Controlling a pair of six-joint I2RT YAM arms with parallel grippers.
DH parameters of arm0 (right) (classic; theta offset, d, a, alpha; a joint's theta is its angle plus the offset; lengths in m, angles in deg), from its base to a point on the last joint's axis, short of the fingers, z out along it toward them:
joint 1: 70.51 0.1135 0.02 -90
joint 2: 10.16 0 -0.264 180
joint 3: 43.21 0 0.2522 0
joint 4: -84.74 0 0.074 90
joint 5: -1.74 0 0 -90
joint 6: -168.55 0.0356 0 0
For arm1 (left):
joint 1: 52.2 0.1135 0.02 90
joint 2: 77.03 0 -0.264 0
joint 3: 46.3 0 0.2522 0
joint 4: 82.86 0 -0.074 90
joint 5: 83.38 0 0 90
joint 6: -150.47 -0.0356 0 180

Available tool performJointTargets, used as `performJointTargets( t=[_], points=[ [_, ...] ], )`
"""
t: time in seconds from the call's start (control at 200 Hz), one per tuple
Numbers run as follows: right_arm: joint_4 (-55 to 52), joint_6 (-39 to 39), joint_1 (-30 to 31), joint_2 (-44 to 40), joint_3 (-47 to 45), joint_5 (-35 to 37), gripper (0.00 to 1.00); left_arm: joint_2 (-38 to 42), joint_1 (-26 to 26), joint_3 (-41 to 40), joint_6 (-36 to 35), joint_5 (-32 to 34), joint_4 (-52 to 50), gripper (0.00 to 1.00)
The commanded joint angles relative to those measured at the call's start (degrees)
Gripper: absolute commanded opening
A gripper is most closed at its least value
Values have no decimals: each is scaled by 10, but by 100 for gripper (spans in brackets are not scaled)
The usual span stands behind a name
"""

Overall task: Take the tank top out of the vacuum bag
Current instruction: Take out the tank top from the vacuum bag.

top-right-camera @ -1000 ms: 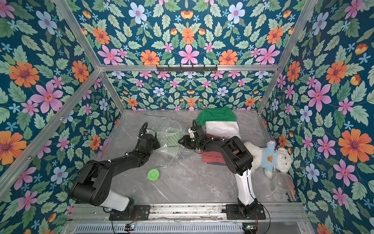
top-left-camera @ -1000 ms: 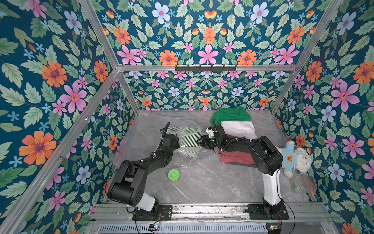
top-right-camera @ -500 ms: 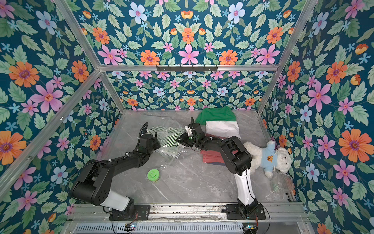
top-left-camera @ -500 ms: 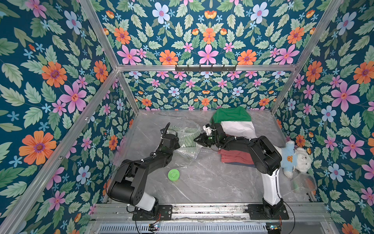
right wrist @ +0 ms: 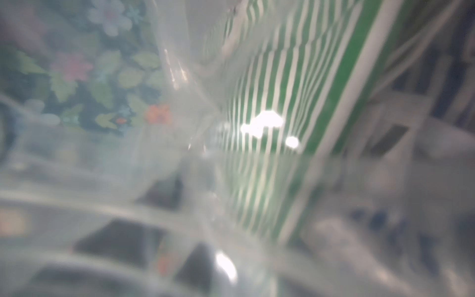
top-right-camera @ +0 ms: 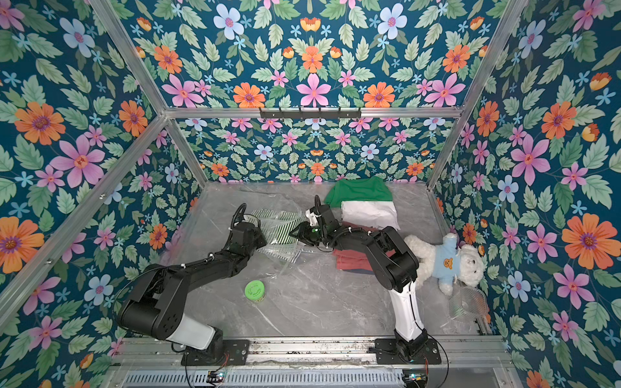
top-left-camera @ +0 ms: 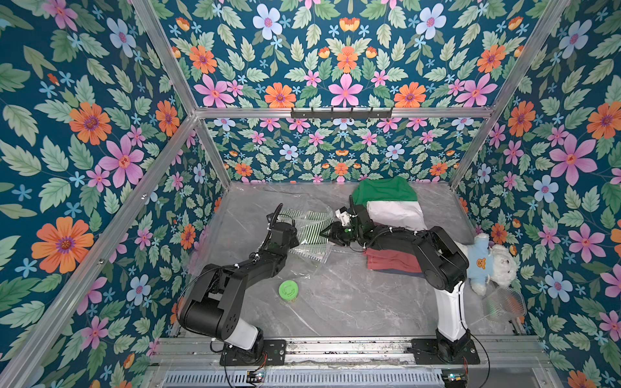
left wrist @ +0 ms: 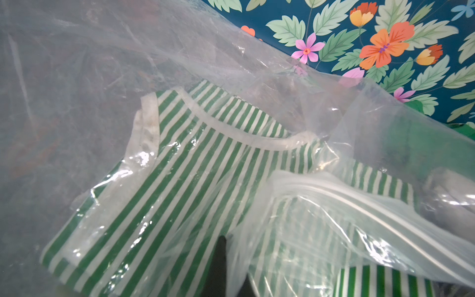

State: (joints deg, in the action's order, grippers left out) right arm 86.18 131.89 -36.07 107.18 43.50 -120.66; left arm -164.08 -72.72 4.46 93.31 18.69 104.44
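The striped tank top (left wrist: 205,159) lies inside the vacuum bag (left wrist: 77,77), between the two tools; the left tool (top-left-camera: 295,239) is pinched shut on bag film; the right tool (top-left-camera: 326,232) sits at the bag's mouth, its jaws part open; the reach-in step, I judge; next it must pinch cloth, not film.

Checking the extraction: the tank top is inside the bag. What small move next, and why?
Probably slide the right gripper deeper into the vacuum bag and close on the striped tank top: it lies inside, the left gripper pinches the plastic with shut jaws, and film covers the right wrist view.
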Motion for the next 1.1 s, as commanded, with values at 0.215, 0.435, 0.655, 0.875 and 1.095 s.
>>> performJointTargets(
  t=[0.215,0.435,0.655,0.875,1.095],
  points=[
    [36,29,1,-22,-43,-2,46,-1,0,2,-1,1,5,0],
    [55,27,2,-8,-26,-30,40,1,0,0,-1,1,6,0],
    [52,18,1,11,-2,-48,41,-4,0,0,0,0,8,0],
    [43,11,1,38,20,-46,45,-1,0,-3,0,1,9,0],
    [11,17,0,46,18,-24,55,0,0,-5,-1,4,10,0]
  ],
)
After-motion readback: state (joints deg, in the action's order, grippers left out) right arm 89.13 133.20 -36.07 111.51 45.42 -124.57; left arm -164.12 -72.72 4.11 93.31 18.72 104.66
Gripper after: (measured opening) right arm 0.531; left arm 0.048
